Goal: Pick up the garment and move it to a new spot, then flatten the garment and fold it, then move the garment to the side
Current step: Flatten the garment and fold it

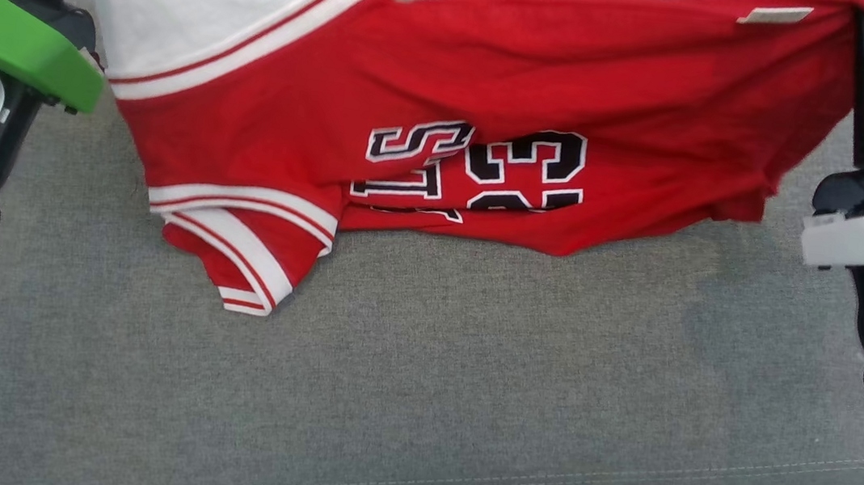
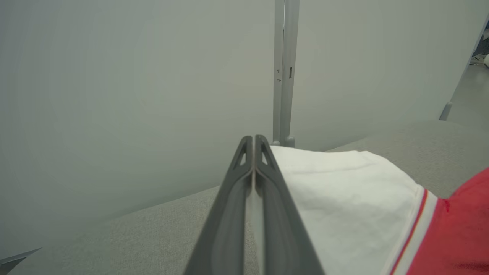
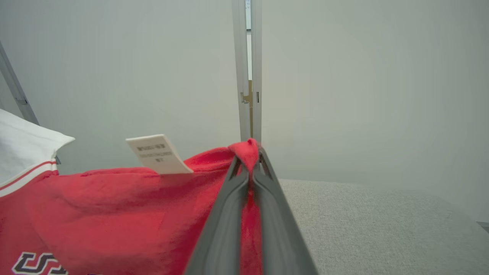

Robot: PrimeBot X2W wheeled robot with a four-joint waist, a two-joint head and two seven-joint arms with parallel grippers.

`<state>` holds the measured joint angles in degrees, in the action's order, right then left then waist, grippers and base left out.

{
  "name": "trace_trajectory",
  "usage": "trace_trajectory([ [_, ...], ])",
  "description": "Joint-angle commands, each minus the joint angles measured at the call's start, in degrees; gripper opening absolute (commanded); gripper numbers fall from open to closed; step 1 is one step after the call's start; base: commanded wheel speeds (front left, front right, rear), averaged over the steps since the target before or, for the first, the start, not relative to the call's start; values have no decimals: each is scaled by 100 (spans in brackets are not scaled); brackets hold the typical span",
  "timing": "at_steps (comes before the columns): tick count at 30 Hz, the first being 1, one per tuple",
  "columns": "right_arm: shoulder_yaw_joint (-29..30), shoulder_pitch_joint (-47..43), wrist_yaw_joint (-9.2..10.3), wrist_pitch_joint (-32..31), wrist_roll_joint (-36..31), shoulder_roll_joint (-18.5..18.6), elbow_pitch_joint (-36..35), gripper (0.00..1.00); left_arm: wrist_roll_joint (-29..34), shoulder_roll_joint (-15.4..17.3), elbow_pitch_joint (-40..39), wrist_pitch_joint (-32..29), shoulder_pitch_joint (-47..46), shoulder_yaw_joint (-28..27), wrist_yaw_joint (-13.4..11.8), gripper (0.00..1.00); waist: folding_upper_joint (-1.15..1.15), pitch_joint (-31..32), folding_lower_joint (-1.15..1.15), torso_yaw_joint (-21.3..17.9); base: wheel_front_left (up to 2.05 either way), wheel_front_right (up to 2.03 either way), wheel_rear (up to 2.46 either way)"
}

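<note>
observe the garment (image 1: 547, 85), a red jersey with a white sleeve (image 2: 344, 198), held up over the grey cushion (image 1: 414, 403) between both arms. check the left gripper (image 2: 253, 140): its jaws are pressed together with a thin pale strip of the white sleeve pinched between them. check the right gripper (image 3: 250, 156): its jaws are clamped on a bunched red corner, near the white label (image 3: 158, 153). you cannot tell whether the sagging lower edge touches the cushion.
</note>
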<state>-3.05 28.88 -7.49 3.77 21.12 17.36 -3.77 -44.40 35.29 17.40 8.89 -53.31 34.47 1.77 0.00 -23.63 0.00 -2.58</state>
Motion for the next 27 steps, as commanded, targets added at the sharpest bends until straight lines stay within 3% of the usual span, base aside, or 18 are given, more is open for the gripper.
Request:
trace_trajectory([
  [1,50,131,0,-31,48,45,-83,0,73,118,-173,-27,-102,-48,-95,0,0,162,0,40,0,0,0],
  [13,8,971,0,-630,368,295,-189,0,352,482,-1555,-550,-607,-308,-832,0,0,1025,0,165,0,0,0],
  [22,-24,1240,0,-981,626,335,-97,0,240,517,-1838,-991,-922,-378,-1015,0,0,1448,0,162,0,0,0],
  [27,-120,1545,0,-1128,848,287,249,0,156,361,-1676,-1150,-1148,-357,-1012,0,0,1441,0,149,0,0,0],
])
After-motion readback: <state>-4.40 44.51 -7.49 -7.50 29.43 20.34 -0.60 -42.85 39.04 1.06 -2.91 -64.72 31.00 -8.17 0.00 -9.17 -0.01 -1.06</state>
